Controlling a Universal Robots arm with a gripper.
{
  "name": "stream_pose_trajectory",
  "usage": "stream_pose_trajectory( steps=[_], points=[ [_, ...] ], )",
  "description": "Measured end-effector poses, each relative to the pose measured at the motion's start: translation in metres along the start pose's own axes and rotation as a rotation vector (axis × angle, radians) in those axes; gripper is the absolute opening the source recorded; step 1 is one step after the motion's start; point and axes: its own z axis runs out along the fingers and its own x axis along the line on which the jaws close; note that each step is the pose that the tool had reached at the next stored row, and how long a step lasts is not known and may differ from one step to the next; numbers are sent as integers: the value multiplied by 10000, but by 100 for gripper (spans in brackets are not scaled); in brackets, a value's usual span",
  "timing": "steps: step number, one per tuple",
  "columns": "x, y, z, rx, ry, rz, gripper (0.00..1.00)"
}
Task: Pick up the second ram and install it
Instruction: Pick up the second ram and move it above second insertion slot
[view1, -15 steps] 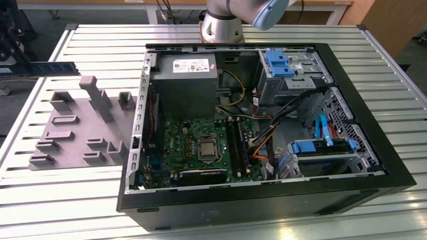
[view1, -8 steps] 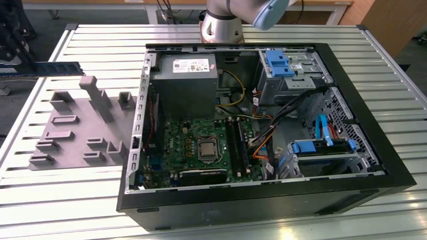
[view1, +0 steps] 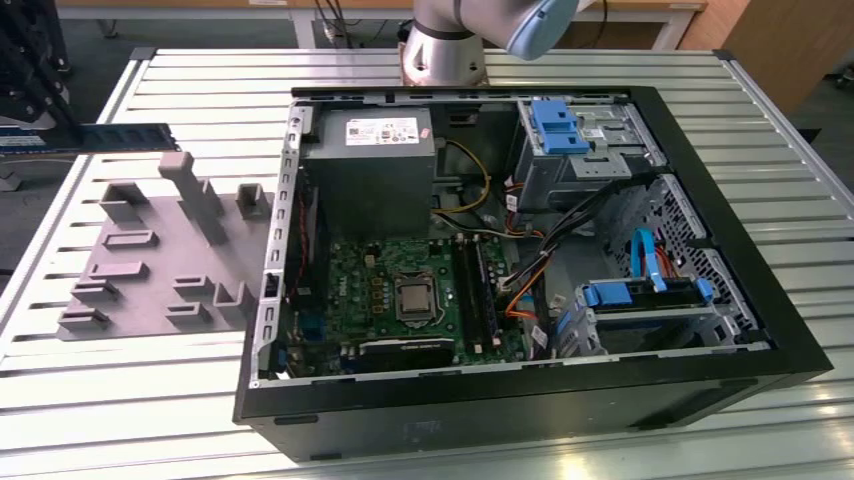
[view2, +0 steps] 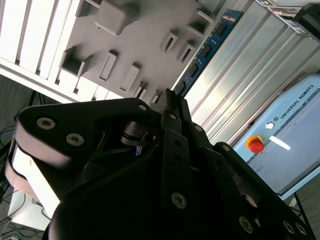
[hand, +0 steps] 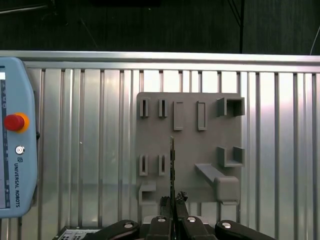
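The second ram (view1: 131, 136) is a slim blue stick with black chips, hanging level in the air above the far end of the grey holder tray (view1: 147, 250), at the exterior view's left. In the second wrist view the ram (view2: 207, 50) runs out from between my gripper's (view2: 172, 100) black fingers. The first wrist view shows it edge-on as a thin dark line (hand: 172, 160) over the tray (hand: 200, 145). There my gripper (hand: 173, 201) is shut on it near its middle. The tray's slots below look bare.
An open computer case (view1: 534, 390) lies on the slatted metal table (view1: 160, 400), holding a green motherboard (view1: 360, 285), long black slots (view1: 475, 290) and a grey power supply (view1: 374, 170). A teach pendant (hand: 15, 140) lies beside the tray. The arm's base (view1: 447, 50) stands behind the case.
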Motion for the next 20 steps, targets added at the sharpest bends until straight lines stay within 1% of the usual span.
stream_pose_trajectory(
  steps=[7, 20],
  points=[
    [0, -50, 0, -1, 1, 0, 14],
    [-1, -114, 1, -1, 0, 0, 14]
  ],
)
